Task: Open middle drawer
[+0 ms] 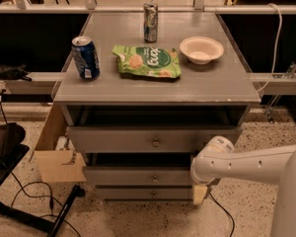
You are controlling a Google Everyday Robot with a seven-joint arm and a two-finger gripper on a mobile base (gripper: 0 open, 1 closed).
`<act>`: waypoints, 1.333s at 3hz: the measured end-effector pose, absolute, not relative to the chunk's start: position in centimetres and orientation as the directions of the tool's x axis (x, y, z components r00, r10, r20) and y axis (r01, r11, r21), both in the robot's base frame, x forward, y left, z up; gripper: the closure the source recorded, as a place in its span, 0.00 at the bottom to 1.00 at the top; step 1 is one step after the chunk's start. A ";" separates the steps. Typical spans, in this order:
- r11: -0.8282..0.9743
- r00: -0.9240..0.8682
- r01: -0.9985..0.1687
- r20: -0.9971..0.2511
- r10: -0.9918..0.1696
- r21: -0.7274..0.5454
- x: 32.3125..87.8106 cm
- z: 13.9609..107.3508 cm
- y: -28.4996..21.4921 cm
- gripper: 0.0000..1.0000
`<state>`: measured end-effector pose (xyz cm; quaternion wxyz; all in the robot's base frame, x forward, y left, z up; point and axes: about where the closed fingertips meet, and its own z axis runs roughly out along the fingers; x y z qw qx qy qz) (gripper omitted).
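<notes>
The grey cabinet has three drawers. The top drawer (113, 139) has a taller front and stands pulled out a little, with a dark gap above it. The middle drawer (123, 176) is a low grey front below it with a small round knob (154, 178) at its centre. The lowest drawer (128, 193) sits just under that. My white arm (246, 164) reaches in from the right. My gripper (200, 192) hangs at the right end of the middle and lowest drawer fronts, to the right of the knob and mostly hidden by the arm's rounded joint.
On the cabinet top (217, 83) stand a blue can (85, 57), a silver can (150, 15), a green snack bag (147, 61) and a white bowl (202, 49). A cardboard box (56, 157) sits at the cabinet's left. Black cables and a stand (34, 216) lie on the floor.
</notes>
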<state>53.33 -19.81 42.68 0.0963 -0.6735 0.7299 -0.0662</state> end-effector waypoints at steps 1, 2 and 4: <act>0.079 -0.070 -0.975 -0.050 -0.996 -0.210 55.0 41.7 -20.3 0.17; 0.118 -0.110 -0.983 -0.065 -0.992 -0.140 53.7 39.4 -21.1 0.41; 0.153 -0.144 -0.980 -0.077 -0.987 -0.128 52.7 40.0 -21.8 0.87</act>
